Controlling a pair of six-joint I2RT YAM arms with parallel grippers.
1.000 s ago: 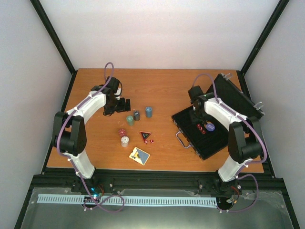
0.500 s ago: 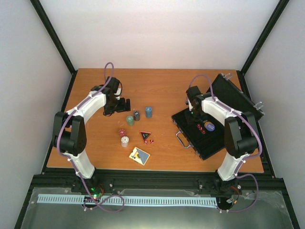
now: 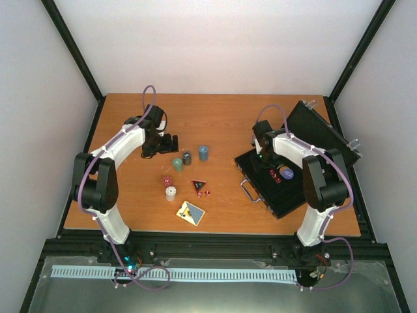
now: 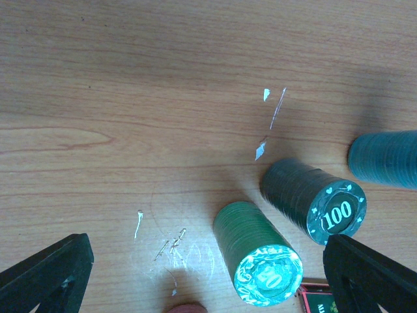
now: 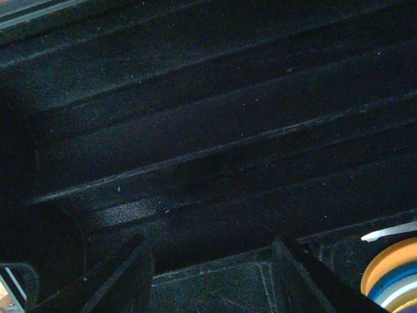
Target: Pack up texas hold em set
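The texas hold em set's black briefcase [image 3: 291,195] lies open at the right, its lid [image 3: 324,130] raised behind it. Inside it lie a purple disc [image 3: 287,173] and red pieces [image 3: 274,175]. My right gripper [image 3: 260,155] hangs open and empty over the case's black felt channels [image 5: 208,130]. A yellow and blue disc [image 5: 394,274] shows at that view's corner. On the table stand green [image 3: 177,163], dark [image 3: 187,157] and blue [image 3: 203,152] chip stacks. My left gripper [image 3: 172,142] is wide open just behind them. In its view the green stack [image 4: 260,257] lies between the fingers [image 4: 52,277], and the dark "100" stack [image 4: 319,202] lies by the right finger.
Loose on the wood sit red dice [image 3: 166,180], a white chip stack [image 3: 171,193], a black and red triangular piece [image 3: 199,185], small red bits [image 3: 208,192] and a yellow and blue card [image 3: 191,212]. The case's metal handle [image 3: 248,190] faces the table's middle.
My right gripper has moved down and to the left over the case, away from the purple disc. The left arm has stayed still.
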